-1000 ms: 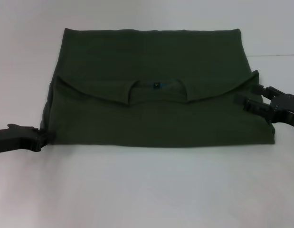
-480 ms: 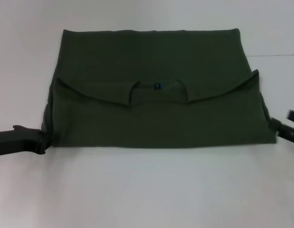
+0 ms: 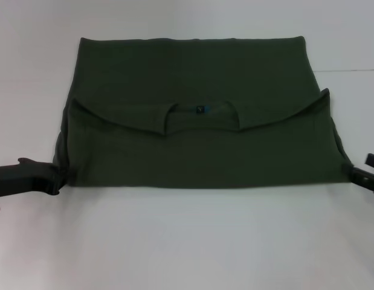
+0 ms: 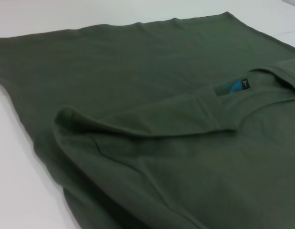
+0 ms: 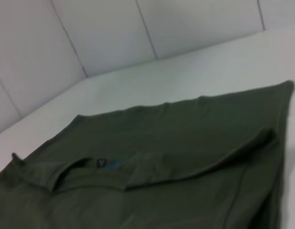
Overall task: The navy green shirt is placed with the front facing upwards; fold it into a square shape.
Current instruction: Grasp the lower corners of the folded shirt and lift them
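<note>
Nearest the robot, the white bench (image 3: 187, 241) lay bare in front of the navy green shirt (image 3: 199, 151), whose near folded edge ran straight across the head view. The left gripper (image 3: 58, 179) sat low at the shirt's near-left corner, its dark body reaching in from the left edge of the view with its tip touching the cloth; whether the fingers were clenched on the fabric or released could not be told. The right gripper (image 3: 363, 175) showed only as a small dark part at the right edge, just beside the shirt's near-right corner with a fingertip at the cloth's edge; its fingers were open. The shirt lay flat on the middle of the bench, folded crosswise: the collar half was turned over away from the robot, so its curved upper edge arced across the middle of the garment. The round collar (image 3: 202, 118) opened at the centre of that arc, with the small blue neck label (image 3: 200, 109) showing inside it. In the left wrist view the same label (image 4: 235, 86) sat in the neck opening, with the folded layer's rolled corner standing a little proud of the layer beneath. Farther back the lower layer ran flat to a straight far edge, and beyond it white bench again.
</note>
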